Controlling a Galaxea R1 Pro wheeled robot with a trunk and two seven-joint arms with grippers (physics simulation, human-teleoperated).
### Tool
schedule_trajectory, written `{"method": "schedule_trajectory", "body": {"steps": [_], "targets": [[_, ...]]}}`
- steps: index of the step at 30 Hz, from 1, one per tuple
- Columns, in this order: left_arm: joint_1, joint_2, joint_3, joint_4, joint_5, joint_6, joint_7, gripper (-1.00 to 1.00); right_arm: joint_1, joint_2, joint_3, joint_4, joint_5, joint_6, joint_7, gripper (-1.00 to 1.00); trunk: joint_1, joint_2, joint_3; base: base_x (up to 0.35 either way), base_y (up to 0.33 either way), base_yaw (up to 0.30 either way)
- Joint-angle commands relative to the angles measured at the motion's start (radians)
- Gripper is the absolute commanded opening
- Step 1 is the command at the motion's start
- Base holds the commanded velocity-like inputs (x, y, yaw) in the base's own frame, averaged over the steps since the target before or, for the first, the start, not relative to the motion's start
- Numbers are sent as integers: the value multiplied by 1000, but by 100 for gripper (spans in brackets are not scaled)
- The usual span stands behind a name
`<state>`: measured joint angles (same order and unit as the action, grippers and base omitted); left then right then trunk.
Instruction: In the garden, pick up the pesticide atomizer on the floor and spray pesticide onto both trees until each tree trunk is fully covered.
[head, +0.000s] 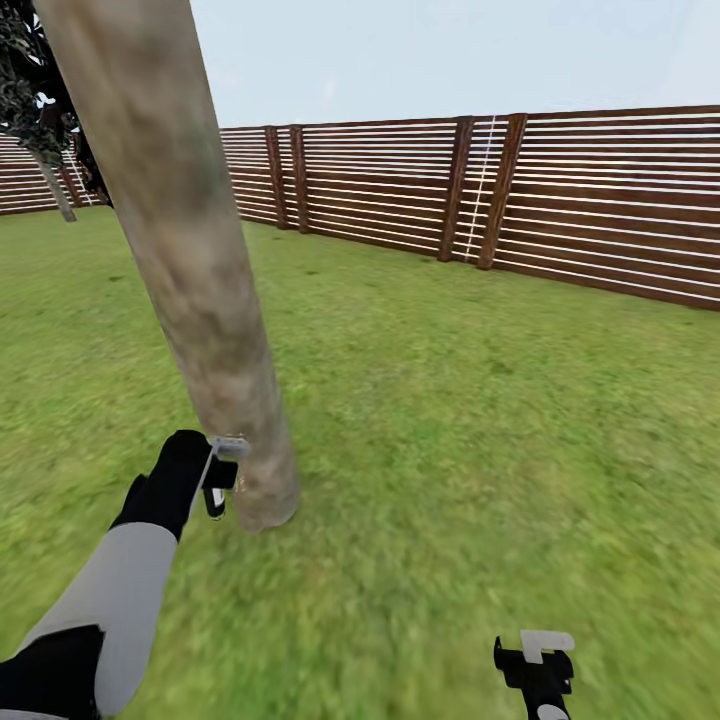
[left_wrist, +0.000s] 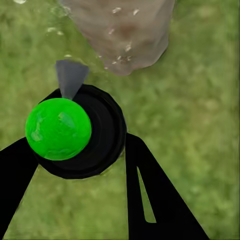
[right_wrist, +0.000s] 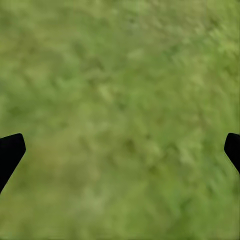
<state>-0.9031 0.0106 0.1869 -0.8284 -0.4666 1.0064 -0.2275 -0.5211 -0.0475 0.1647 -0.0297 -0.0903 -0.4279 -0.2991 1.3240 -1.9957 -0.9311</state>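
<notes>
- Mottled tan-grey bark marks the thick, smooth, cylindrical tree trunk (head: 200, 300), which rises from the green lawn (head: 450, 420) of the garden, with the brown horizontal-slat wooden fence (head: 560, 200) well behind it.
- Picking up looks done: the left claw (head: 215, 480) is pinched on the small dark round pesticide atomizer (left_wrist: 85, 132), held just beside the trunk's base.
- In the left wrist view the atomizer is a black round body with a bright green ball on it and a grey cone-shaped nozzle (left_wrist: 70, 77) aimed at the bark.
- Spraying seems under way: a scatter of tiny white pesticide specks (left_wrist: 122, 55) sits on the trunk's foot (left_wrist: 120, 30), sparse and low down, so full cover is not yet reached by my judgement.
- A second tree remains to be treated.
- Low over bare grass, the right claw (head: 535, 665) is spread wide with nothing between its fingertips (right_wrist: 10, 152).
</notes>
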Motion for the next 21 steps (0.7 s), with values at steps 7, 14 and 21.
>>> {"method": "schedule_trajectory", "body": {"steps": [7, 14, 21], "targets": [[12, 2, 2, -54, -9, 5, -11, -100, -1, 0, 9, 1, -9, -3, -2, 100, 0, 0, -1, 7, -2, 129], [13, -12, 2, -42, -8, 2, -10, -100, -1, 0, 9, 1, -9, -3, -2, 100, 0, 0, -1, 0, -187, 94], [40, 3, 11, -41, -12, -6, -10, -100, -1, 0, 9, 1, -9, -3, -2, 100, 0, 0, -1, -3, -268, 1]]}}
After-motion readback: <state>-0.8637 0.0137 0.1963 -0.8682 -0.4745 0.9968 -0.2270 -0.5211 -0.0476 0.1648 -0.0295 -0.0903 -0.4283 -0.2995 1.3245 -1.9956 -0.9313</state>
